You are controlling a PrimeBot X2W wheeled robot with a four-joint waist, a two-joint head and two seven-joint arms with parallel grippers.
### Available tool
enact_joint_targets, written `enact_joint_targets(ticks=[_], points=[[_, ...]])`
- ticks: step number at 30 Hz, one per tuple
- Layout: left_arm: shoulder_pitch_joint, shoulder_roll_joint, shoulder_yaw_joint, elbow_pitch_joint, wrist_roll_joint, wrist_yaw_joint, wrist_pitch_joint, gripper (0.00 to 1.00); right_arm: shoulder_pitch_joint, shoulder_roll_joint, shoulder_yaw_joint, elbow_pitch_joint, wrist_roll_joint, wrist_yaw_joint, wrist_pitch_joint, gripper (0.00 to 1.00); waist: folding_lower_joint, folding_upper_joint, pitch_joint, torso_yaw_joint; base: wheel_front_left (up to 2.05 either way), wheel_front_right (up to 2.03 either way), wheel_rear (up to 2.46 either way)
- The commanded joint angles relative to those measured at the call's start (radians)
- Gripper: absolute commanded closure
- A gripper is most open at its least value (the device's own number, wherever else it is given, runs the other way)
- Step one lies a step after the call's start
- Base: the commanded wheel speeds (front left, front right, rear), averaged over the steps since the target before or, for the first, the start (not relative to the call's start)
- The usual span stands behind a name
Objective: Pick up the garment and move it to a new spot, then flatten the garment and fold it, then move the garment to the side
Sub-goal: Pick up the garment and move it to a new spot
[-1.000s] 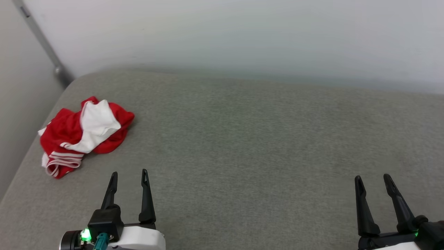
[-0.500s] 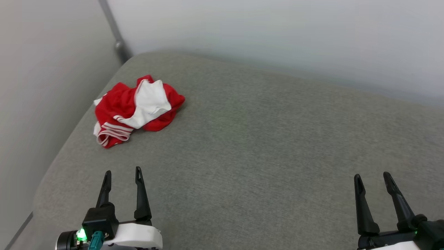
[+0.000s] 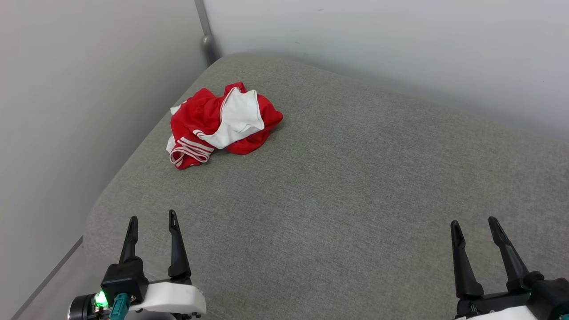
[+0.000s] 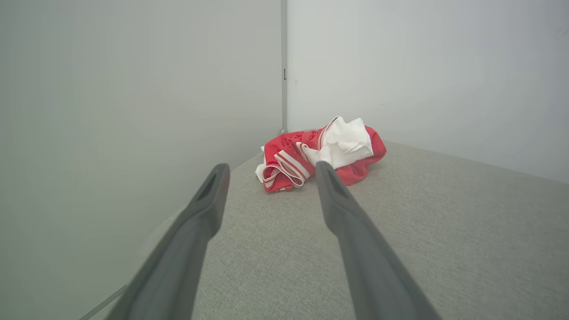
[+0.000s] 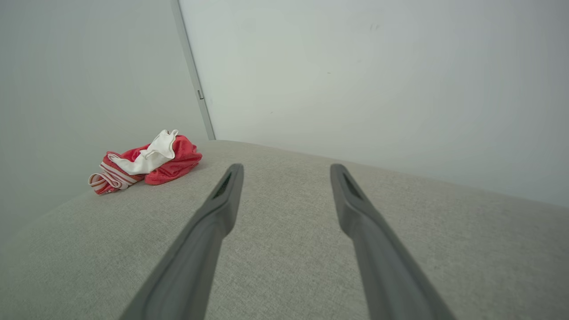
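Toward the far left corner of the grey padded surface, close to where the side wall meets the back wall, the garment is seen bunched into a loose heap. Red cloth is folded over itself, a white sleeve is draped across the top, and the striped trim is turned toward the robot. No lettering can be made out in this state.

The heap is found ahead of the left gripper and slightly to its right, well apart from it, with bare fabric between. Its long axis is judged to run on a slant – from the striped end, nearest the left gripper, away toward the back wall. In the left wrist view the garment is framed almost directly beyond the fingertips, so a forward reach is what the pick-up appears to call for. The right gripper is placed far across the surface, much farther from the heap, which is seen off to the side in its wrist view.

Both sets of jaws are spread wide – nothing is held and nothing is touched by either. The lift is not yet begun.
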Motion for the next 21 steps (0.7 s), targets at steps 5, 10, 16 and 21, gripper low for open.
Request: enact_joint_targets(ticks=[5,10,16,21], points=[[-0.002,-0.001,0.012,0.003,-0.005,0.008,-0.003,0.00,-0.005,0.001,0.008,0.005,-0.008,0.000,-0.002,0.00,0.0000,0.0000,-0.002,0.004,0.00,0.00,0.00],[-0.039,-0.001,0.038,0.030,-0.017,-0.034,-0.003,0.00,-0.011,0.001,0.016,0.000,-0.012,0.000,-0.002,0.00,0.0000,0.0000,0.010,-0.015,0.00,0.00,0.00],[-0.213,0.085,0.105,0.130,-0.011,-0.129,-0.003,0.00,-0.038,0.001,0.017,-0.013,-0.042,0.000,-0.002,0.00,0.0000,0.0000,0.063,-0.062,0.00,0.00,0.00],[-0.442,0.200,0.144,0.279,-0.033,-0.190,0.020,0.00,-0.085,0.001,0.012,-0.029,-0.074,0.000,-0.002,0.00,0.0000,0.0000,0.137,-0.116,0.00,0.00,0.00]])
